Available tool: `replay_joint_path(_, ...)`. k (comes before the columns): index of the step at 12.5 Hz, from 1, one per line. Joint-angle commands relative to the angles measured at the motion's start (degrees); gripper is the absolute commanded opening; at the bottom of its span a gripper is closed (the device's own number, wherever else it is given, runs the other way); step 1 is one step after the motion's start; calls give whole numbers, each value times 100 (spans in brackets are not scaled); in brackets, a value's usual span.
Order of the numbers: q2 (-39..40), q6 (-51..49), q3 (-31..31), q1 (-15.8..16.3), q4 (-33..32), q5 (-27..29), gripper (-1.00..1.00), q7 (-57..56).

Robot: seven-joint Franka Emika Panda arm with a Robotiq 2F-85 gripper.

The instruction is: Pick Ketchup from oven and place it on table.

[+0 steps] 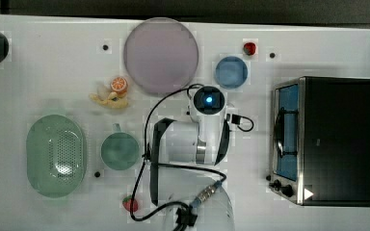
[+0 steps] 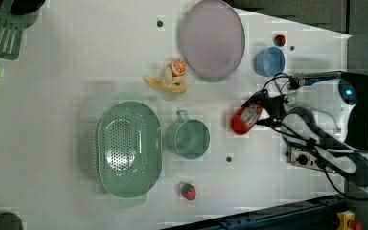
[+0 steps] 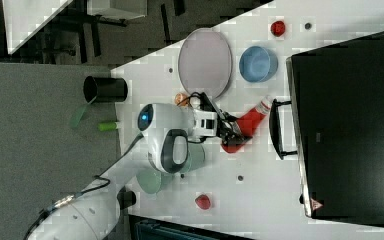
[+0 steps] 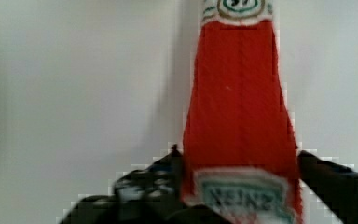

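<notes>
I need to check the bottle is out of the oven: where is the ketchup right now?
The Ketchup lies on the white table in front of the oven, near its handle in the right view, between the gripper jaws.

Red Ketchup (image 3: 247, 125) with white label, white dotted table (image 1: 53, 72), black-topped oven (image 1: 339, 139).

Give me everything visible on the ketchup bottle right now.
The Ketchup is a red, plastic-looking squeeze bottle tapering to a white cap, with a white printed label. It lies tilted on the table, outside the oven, cap toward the oven handle. The gripper straddles its labelled body, fingers at both sides.
</notes>
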Motion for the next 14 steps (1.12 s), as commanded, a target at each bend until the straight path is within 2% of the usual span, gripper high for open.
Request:
replay_joint_path(1,-1025,-118,107,100,249,90,100,388)
replay_joint_path(4,-1659,-753,95,100,693,89,100,417)
replay_joint_path(7,-2360,-2359,73,97,1859,74,100,416)
replay_joint_path(9,-2406,-3092,46,89,2596,56,100,417)
replay_joint_path(14,-2407,-4664,-10,86,3518,-41,100,451)
